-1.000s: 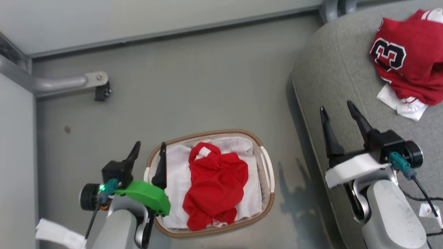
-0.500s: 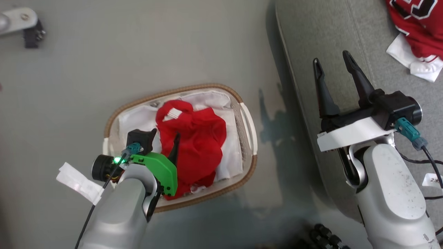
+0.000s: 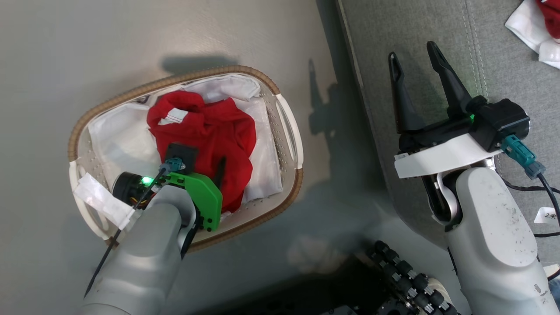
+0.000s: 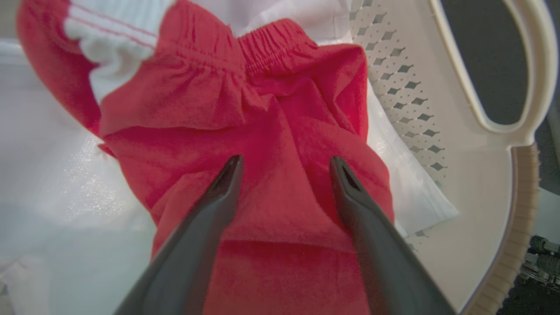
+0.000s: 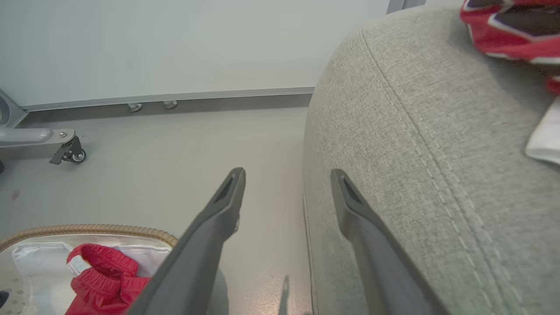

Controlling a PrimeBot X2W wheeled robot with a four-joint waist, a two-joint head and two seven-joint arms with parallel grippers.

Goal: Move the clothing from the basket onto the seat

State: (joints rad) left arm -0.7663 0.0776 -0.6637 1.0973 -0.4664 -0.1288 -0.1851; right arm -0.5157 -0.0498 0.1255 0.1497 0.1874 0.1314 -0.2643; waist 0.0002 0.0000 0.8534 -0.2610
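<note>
Fingers [image 4: 221, 192]: both fingers of your left gripper [image 4: 286, 162] stand wide apart, pointing down into the red garment [image 4: 262, 118] with a raised fold between them. Nothing is clamped, and I can't tell whether the tips touch the cloth.
Why so wide: as I judge it, the spread lets you straddle a thick bunch, so one squeeze gathers enough fabric to lift.
Red garment: it lies crumpled in the middle of the basket [image 3: 175, 79], its gathered elastic band toward the far end.
Liner [image 3: 118, 140]: the white cloth sits directly under the red and shows on both sides. Aim for the high fold, or you may pinch the liner too.
Basket: it stands on the floor [image 3: 87, 35], just beside the seat [image 3: 415, 39].
Right gripper [image 3: 412, 51]: its fingers are apart and empty, hovering over the seat's near edge. It looks parked clear of the basket.
Seat: the jersey [image 5: 490, 43] lies on it toward the far side, so about half the job looks done.
Your next move: probably lower a little, then close on the fold.
</note>
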